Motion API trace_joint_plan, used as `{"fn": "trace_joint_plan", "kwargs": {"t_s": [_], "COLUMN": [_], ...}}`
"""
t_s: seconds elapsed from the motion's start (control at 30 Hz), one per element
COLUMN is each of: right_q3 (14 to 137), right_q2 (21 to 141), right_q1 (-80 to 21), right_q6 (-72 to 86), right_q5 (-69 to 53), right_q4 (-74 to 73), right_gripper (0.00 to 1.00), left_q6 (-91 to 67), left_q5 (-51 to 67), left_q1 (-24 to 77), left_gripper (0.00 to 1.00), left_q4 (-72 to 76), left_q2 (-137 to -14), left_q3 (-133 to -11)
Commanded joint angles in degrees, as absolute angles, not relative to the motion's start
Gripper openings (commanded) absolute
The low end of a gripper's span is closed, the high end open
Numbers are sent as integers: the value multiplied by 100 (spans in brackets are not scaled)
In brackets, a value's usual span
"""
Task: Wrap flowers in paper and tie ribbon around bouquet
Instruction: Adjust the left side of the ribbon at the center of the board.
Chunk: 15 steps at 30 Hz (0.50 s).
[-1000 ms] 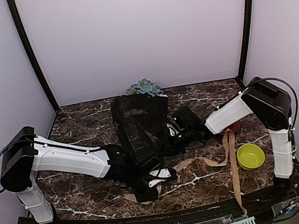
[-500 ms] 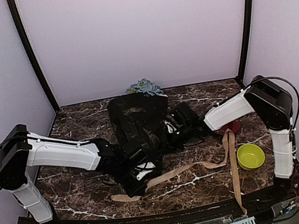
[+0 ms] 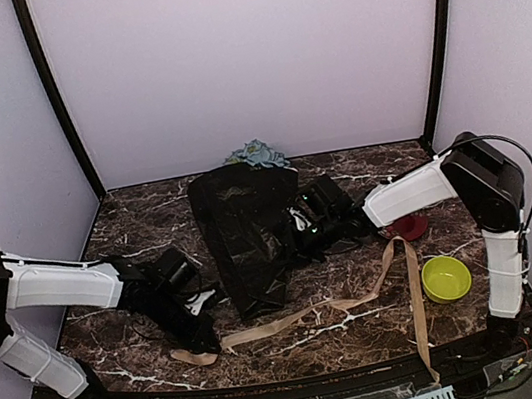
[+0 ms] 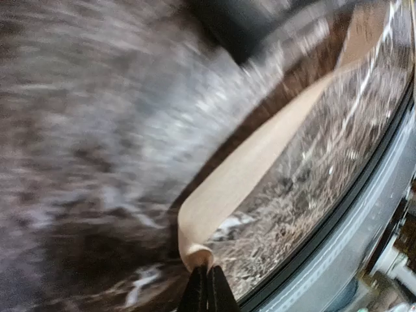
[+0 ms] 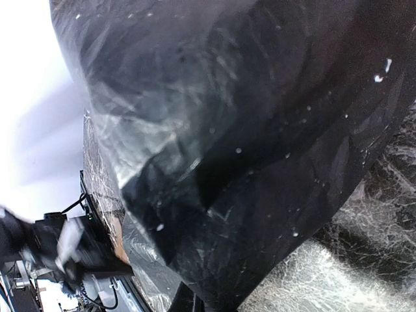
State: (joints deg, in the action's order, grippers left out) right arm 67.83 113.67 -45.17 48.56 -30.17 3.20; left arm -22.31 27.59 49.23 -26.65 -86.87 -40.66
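Honestly, looks like the ribbon-routing part of the job. Got the left pincer (image 4: 208, 294) pressed tight together on the ribbon a little way in from its end, nothing else in its bite, sitting low over the desk (image 3: 138, 220). Can follow the rest of the band lying flat on the desk away from that pincer, passing close by the near, narrow end of the paper (image 3: 242, 239), then off toward the other arm.

Tips for doing this bit well:
- Pull slow and low, to slide the band across at the narrow end without twisting it.
- Mind the grip: only pinching the band a little way in from its end, so easy to lose with a jerk.
- Avoid dragging sideways into the paper; could nudge the wrap open.
- Leave enough tail on both sides for a knot later.

Over on the other side, seeing the right pincer (image 3: 291, 231) closed too, tips right up against the black paper's side, apparently pinching it to hold the wrap together. Can't really make out those tips from its own camera, just paper filling the view. Can spot the flowers (image 3: 257, 153) poking out at the wrap's far end, beyond the right pincer and well apart from the left one.
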Motion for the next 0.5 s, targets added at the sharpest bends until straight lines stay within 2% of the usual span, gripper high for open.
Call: {"fn": "trace_joint_plan", "kwargs": {"t_s": [0.0,0.3,0.47], "right_q3": [6917,6917,6887], "right_q2": [11111,11040,11040], "right_q1": [-4498,-4489,-4481], "right_q6": [4789,4782,4779], "right_q5": [-3040,-3037,-3047], "right_q4": [427,406,406], "right_gripper": [0,0,0], "left_q6": [-2886,-2942,-3009], "left_q5": [2696,2665,2479], "left_q1": [4133,3132,2567], "left_gripper": [0,0,0], "left_q4": [-2063,-1632,-1352], "left_q2": [-8067,-8332,-8440], "left_q3": [-3820,-3582,-3874]}}
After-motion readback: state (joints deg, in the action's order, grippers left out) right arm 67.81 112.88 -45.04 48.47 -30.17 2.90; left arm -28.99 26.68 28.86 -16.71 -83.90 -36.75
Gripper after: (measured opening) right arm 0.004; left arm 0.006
